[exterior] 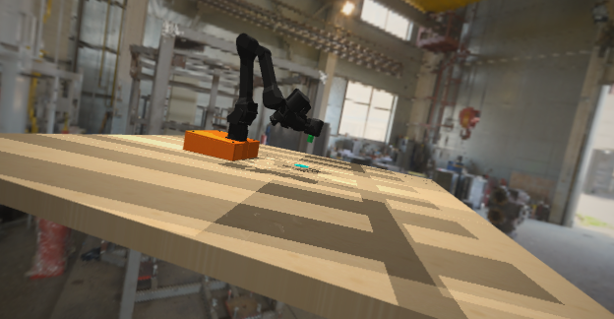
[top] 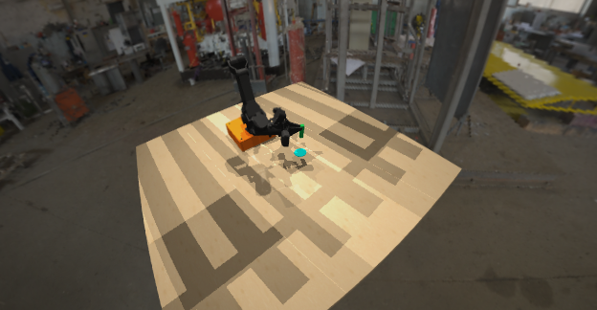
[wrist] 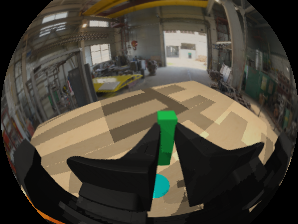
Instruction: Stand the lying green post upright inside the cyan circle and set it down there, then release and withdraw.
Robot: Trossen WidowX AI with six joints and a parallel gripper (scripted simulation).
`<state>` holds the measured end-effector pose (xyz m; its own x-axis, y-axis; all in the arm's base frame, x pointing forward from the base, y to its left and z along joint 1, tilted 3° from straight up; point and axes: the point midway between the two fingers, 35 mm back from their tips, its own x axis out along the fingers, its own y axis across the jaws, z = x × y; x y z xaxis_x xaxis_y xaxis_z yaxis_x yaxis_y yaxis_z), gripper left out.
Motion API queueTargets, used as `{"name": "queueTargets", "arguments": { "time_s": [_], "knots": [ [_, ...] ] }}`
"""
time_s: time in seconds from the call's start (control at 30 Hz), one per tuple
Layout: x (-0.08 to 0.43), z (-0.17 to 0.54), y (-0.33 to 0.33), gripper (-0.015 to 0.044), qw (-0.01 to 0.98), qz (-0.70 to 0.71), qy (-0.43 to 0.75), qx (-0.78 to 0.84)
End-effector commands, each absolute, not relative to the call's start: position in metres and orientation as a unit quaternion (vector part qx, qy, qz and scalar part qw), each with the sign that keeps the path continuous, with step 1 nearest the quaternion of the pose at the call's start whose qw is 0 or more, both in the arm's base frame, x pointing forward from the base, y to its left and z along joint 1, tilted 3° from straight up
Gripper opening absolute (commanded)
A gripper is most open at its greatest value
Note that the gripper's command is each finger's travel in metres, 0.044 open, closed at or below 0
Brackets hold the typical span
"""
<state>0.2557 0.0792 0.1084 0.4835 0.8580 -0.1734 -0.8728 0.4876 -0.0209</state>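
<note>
Right now the gripper (top: 300, 128) (exterior: 315, 131) (wrist: 166, 127) grasps the green post (top: 301, 131) (exterior: 310, 139) (wrist: 167, 137), near upright above the cyan circle (top: 299, 152) (exterior: 301, 166) (wrist: 161, 186), low centre in the wrist view; centre it, square it, then lower gently before letting go.

exterior: green post (top: 301, 131) (exterior: 310, 139) (wrist: 167, 135) mostly hidden — wrist: cyan circle (top: 299, 152) (exterior: 301, 166) (wrist: 161, 186) partly covered — orange base (top: 244, 142) (exterior: 212, 146) (wrist: 44, 215) cut off

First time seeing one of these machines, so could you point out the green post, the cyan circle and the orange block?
green post (top: 301, 131) (exterior: 310, 139) (wrist: 167, 135): top, exterior, wrist; its side
cyan circle (top: 299, 152) (exterior: 301, 166) (wrist: 161, 186): same views; its flat face
orange block (top: 243, 142) (exterior: 209, 146): top, exterior; side wall
</note>
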Motion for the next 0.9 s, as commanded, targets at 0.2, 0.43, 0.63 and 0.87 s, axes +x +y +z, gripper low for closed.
{"name": "queueTargets", "arguments": {
  "time_s": [0.2,0.43,0.63,0.87],
  "knots": [
    [0.245,0.111,0.077,0.0023,0.857,0.511,0.043,-0.053],
    [0.237,0.112,0.076,0.0023,0.854,0.516,0.024,-0.056],
    [0.236,0.113,0.076,0.0023,0.854,0.516,0.023,-0.056],
    [0.236,0.113,0.076,0.0023,0.854,0.516,0.023,-0.056]
  ]
}}
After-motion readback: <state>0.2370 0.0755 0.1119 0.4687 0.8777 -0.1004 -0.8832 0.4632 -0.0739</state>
